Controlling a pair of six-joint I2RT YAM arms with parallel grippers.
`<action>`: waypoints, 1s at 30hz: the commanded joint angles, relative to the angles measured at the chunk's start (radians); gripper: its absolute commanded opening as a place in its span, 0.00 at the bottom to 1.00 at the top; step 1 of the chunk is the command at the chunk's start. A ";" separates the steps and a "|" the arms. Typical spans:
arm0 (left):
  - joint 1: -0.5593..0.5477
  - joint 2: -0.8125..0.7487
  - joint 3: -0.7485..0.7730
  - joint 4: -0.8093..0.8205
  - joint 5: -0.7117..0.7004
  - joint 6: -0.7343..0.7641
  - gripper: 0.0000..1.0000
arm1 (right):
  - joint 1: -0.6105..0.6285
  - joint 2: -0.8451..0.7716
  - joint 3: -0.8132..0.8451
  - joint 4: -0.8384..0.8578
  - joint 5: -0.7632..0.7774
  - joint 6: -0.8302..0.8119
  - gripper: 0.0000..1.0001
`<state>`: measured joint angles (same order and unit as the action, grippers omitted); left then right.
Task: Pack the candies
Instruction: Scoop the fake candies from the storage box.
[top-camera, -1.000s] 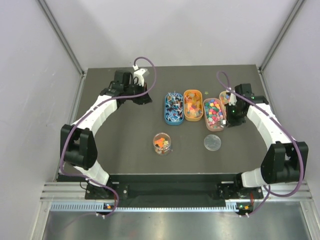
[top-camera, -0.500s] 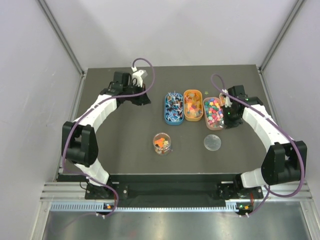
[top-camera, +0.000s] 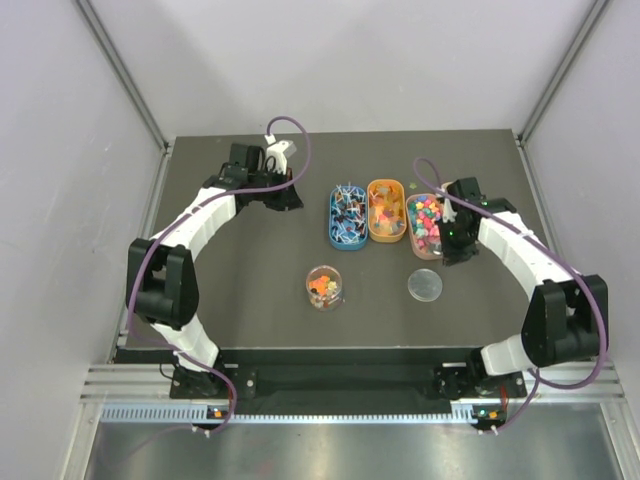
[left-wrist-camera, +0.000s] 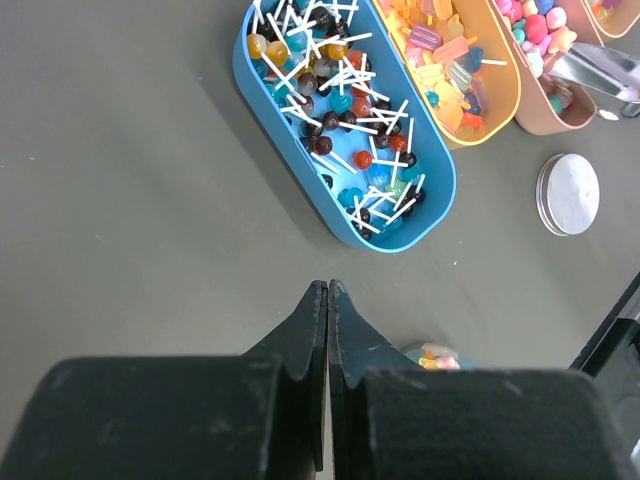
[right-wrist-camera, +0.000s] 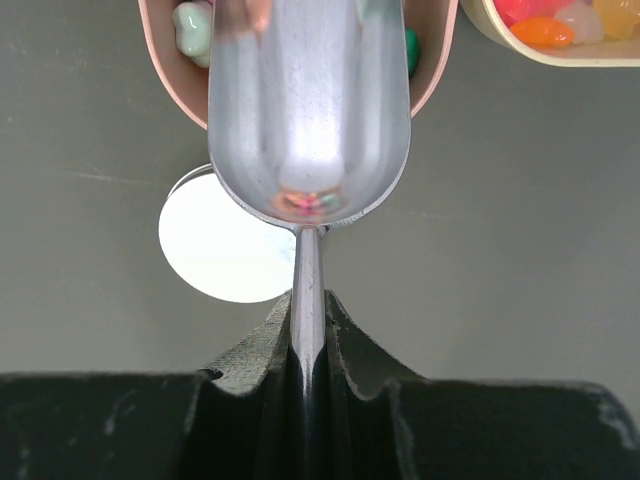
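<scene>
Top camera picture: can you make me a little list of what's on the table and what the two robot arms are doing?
trays: blue tray of lollipops, orange tray and pink tray of candies, side by side
jar: open, some candies inside
lid: flat on table, apart from jar
right jaws: shut on metal scoop, bowl over pink tray's near end
left jaws: shut, empty, left of blue tray

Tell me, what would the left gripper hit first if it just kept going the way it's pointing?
Probably the blue tray's near end, straight ahead of the shut left gripper. If it slants downward, the table could come first; depth is unclear.
</scene>
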<state>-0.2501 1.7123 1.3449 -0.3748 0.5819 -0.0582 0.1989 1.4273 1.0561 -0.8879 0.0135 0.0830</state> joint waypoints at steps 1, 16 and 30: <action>0.005 -0.017 0.030 0.027 0.022 -0.020 0.00 | 0.010 0.038 0.042 0.010 -0.010 0.011 0.00; 0.005 -0.036 -0.015 0.028 0.016 -0.032 0.00 | 0.008 0.127 0.059 0.095 -0.030 -0.002 0.00; 0.005 -0.028 -0.030 0.025 0.010 -0.037 0.00 | 0.008 0.264 0.209 0.130 -0.033 -0.012 0.00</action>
<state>-0.2501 1.7123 1.3300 -0.3744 0.5861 -0.0914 0.2008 1.6466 1.1851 -0.8230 -0.0105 0.0788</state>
